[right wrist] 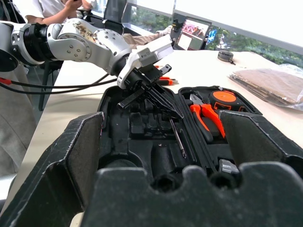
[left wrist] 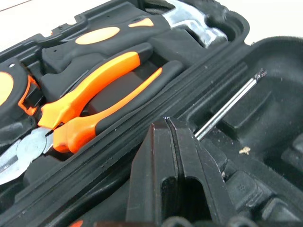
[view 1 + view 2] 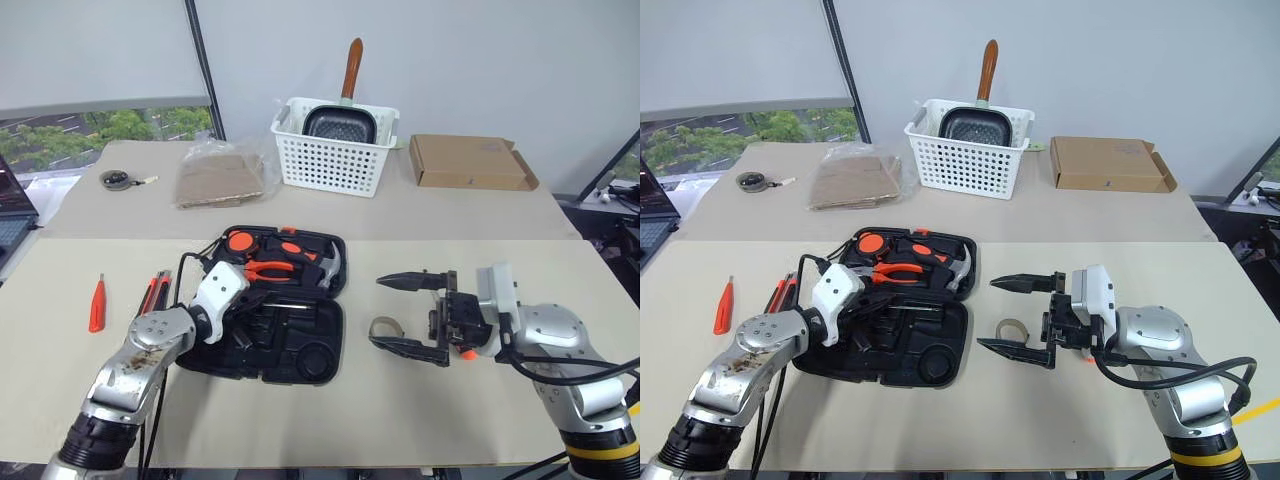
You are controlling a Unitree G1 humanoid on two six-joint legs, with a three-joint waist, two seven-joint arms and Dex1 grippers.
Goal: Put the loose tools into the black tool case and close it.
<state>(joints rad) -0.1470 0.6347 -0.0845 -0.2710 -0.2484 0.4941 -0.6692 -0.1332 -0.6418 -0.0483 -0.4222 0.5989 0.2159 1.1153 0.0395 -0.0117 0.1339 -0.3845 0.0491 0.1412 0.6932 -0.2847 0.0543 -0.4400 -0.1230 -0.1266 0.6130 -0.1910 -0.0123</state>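
Observation:
The black tool case (image 3: 312, 352) lies open in the middle of the near table. Its far half holds orange-handled pliers (image 3: 268, 270) and a hammer (image 3: 327, 264). My left gripper (image 2: 168, 124) is shut, low over the near half's moulded slots. A screwdriver's steel shaft (image 2: 229, 104) runs out from beside its fingertips; whether it is gripped I cannot tell. A small orange screwdriver (image 3: 97, 303) and orange-and-black tools (image 3: 155, 292) lie left of the case. My right gripper (image 3: 378, 312) hangs open right of the case, pointing at it, with a grey-brown tape roll (image 3: 385, 327) on the table by its lower finger.
On the far table stand a white perforated basket (image 3: 335, 150) holding a pan, a brown cardboard box (image 3: 468, 162) and a bagged brown pad (image 3: 218, 178). A laptop (image 3: 10, 215) sits at the left edge. A person (image 1: 52, 9) sits beyond the table in the right wrist view.

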